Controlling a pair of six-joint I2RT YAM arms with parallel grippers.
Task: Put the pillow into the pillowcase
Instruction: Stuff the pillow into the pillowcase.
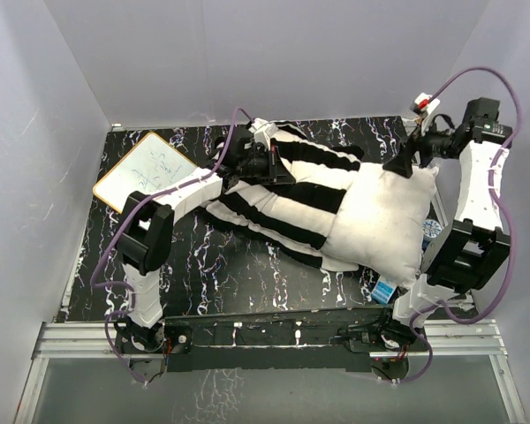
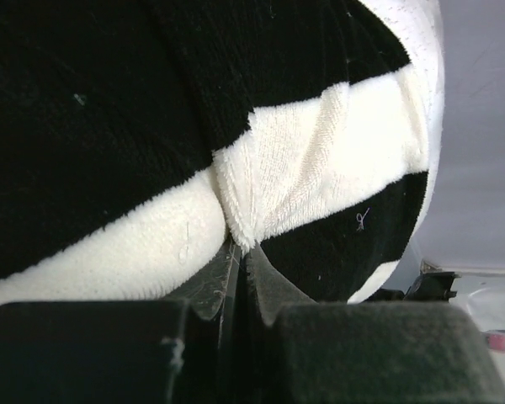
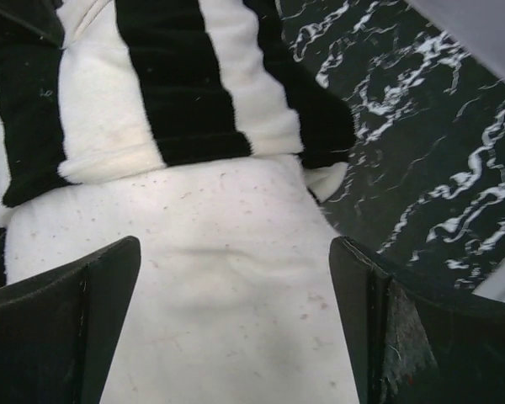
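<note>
Lying slantwise on the black marbled table (image 1: pixel 230 265), the plump white fabric pillow (image 1: pixel 384 221) shows its bare end nearest the right arm. Its long axis runs away leftward into the wide-striped black-and-white cloth pillowcase (image 1: pixel 309 190), which sheathes roughly the far half. Over the bare end the right fingers (image 3: pixel 76 328) stand spread (gripping nothing). Farther off, the left fingers (image 2: pixel 206 286) pinch a fold of striped cloth, near the middle of the case, so pushing along that axis looks like the right arm's job.

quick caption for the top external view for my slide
White pillow partly inside the striped pillowcase; left gripper pinching the case near its middle, right gripper open over the pillow's bare end.
</note>
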